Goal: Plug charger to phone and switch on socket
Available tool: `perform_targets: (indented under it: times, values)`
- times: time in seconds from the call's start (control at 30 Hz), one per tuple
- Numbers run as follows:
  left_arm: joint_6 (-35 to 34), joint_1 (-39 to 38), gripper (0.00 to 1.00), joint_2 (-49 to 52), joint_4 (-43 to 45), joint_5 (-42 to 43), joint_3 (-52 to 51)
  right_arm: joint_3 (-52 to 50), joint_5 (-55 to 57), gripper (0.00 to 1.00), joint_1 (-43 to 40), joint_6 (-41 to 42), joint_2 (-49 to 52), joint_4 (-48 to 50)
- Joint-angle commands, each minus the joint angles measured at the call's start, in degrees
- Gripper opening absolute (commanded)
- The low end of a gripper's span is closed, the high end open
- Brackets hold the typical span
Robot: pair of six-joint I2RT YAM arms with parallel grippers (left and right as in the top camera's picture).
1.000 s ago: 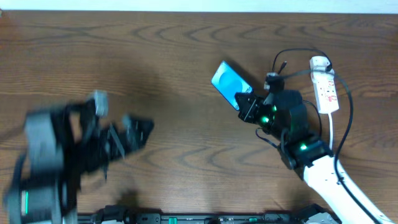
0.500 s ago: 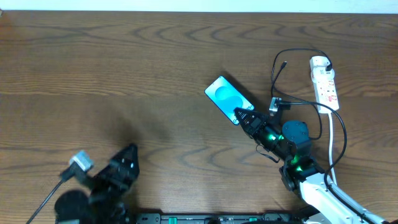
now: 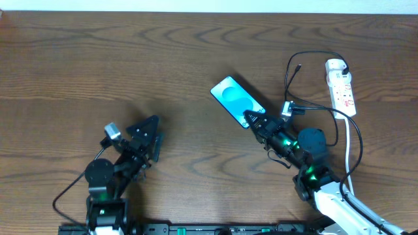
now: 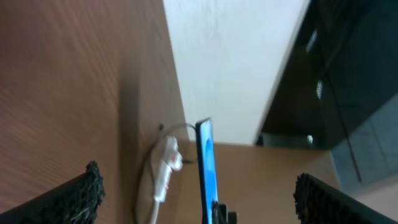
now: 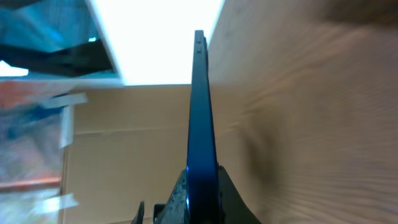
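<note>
**Q:** Where is the phone, and what secures it?

**A:** The phone [image 3: 235, 99] is held diagonally above mid-table with its blue screen facing up. The right gripper [image 3: 252, 119] is clamped on the end nearest the arms. In the right wrist view the phone appears edge-on between the closed jaws. It is raised off the table.

**Q:** Where are the other items relative to the phone?

**A:** The charger [image 3: 313, 55] loops near the phone on the right arm's side. Its plug tip [image 3: 298, 66] is free and apart from the phone. The socket [image 3: 343, 91] lies beyond the charger, farther from the phone. The left gripper [image 3: 151, 134] is well apart on the phone's opposite side, with jaws spread wide and empty.

**Q:** What could go wrong from here?

**A:**
- The phone is gripped at one end only, so insertion force may pivot it or make it slip.
- If the port is at the clamped end, the fingers obstruct it. The port location cannot be determined.
- The free arm must reach past the phone to the charger and risks colliding with the right arm.
- The thin cable may shift so that the pinch misses the plug tip.
</note>
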Motion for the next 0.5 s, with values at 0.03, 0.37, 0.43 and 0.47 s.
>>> perform_targets:
  times: [0.03, 0.37, 0.43, 0.47]
  values:
    - [-8.9, -4.9, 0.98, 11.6, 10.4, 1.4, 0.7, 0.6, 3.1, 0.01, 3.8, 2.4, -0.4, 2.7]
    - [-13.1, -14.5, 0.98, 33.8, 35.5, 0.9, 2.4, 0.7, 7.0, 0.01, 9.1, 4.0, 2.3, 4.4]
    - [-13.1, -15.8, 0.98, 35.9, 37.6, -0.2, 2.4, 0.7, 7.0, 0.01, 9.9, 4.0, 3.4, 5.9]
    - [-13.4, -16.4, 0.98, 36.6, 38.4, -0.9, 2.4, 0.7, 7.0, 0.01, 10.2, 4.0, 3.8, 6.2]
